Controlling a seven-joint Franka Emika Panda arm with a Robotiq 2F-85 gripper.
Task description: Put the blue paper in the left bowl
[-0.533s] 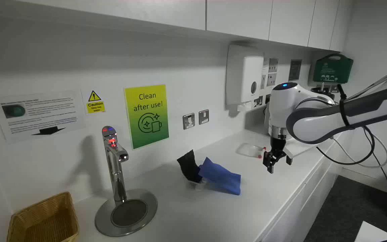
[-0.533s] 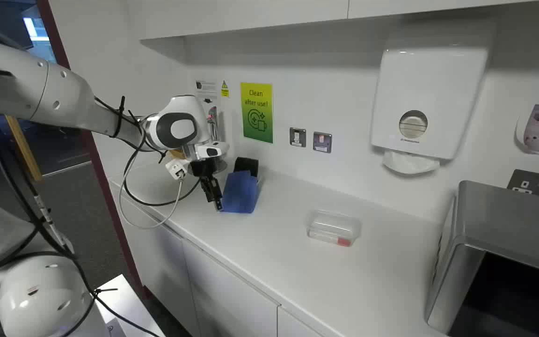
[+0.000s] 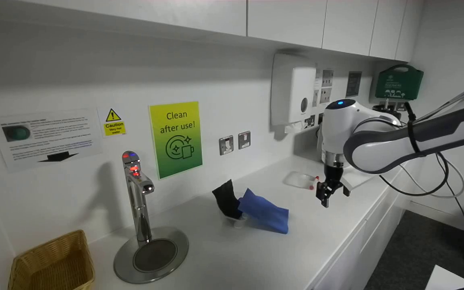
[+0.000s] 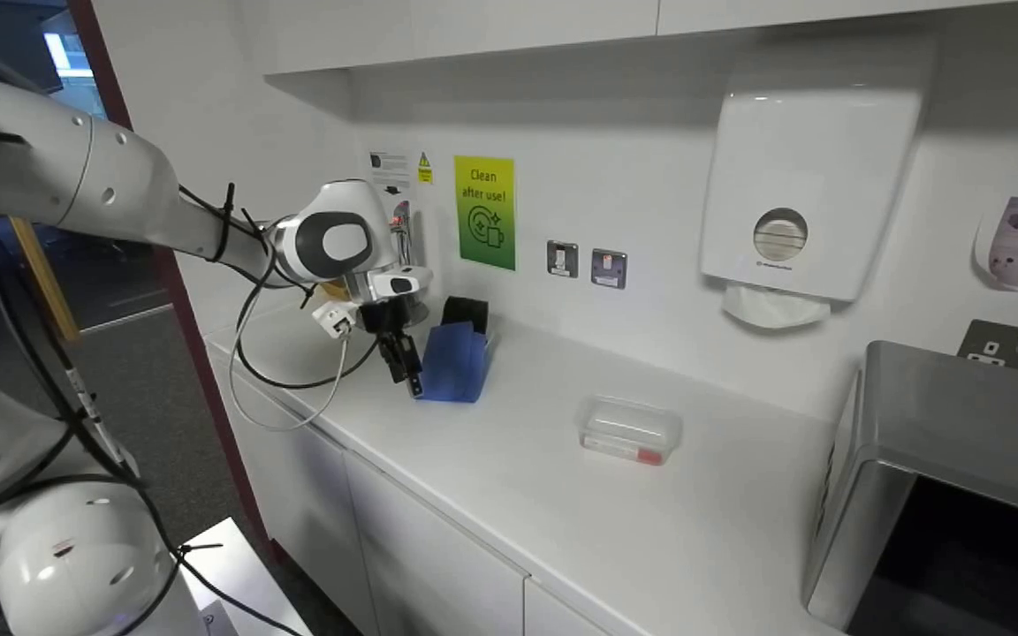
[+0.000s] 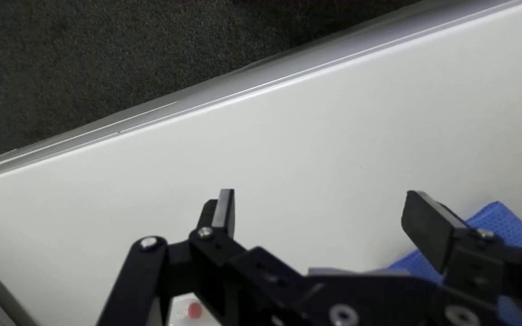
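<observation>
The blue paper (image 3: 265, 213) is a folded sheet leaning beside a black sheet (image 3: 228, 200); its lower end reaches toward the counter. It shows in both exterior views (image 4: 452, 367) and at the lower right of the wrist view (image 5: 499, 222). A small clear bowl (image 3: 238, 222) shows partly beneath the two sheets. A clear plastic container (image 4: 630, 428) with red marks stands farther along the counter. My gripper (image 3: 336, 197) is open and empty above the counter, on the front side of the blue paper and apart from it. In the wrist view the fingers (image 5: 320, 199) are wide apart over bare counter.
A chrome tap (image 3: 138, 197) with a round drain and a wicker basket (image 3: 50, 262) stand at one end. A silver microwave-like box (image 4: 951, 477) stands at the other end. A paper towel dispenser (image 4: 814, 177) hangs on the wall. The counter's front edge (image 5: 261, 86) runs near the gripper.
My gripper has shifted very slightly and stays open. The sheets and containers have not visibly moved.
</observation>
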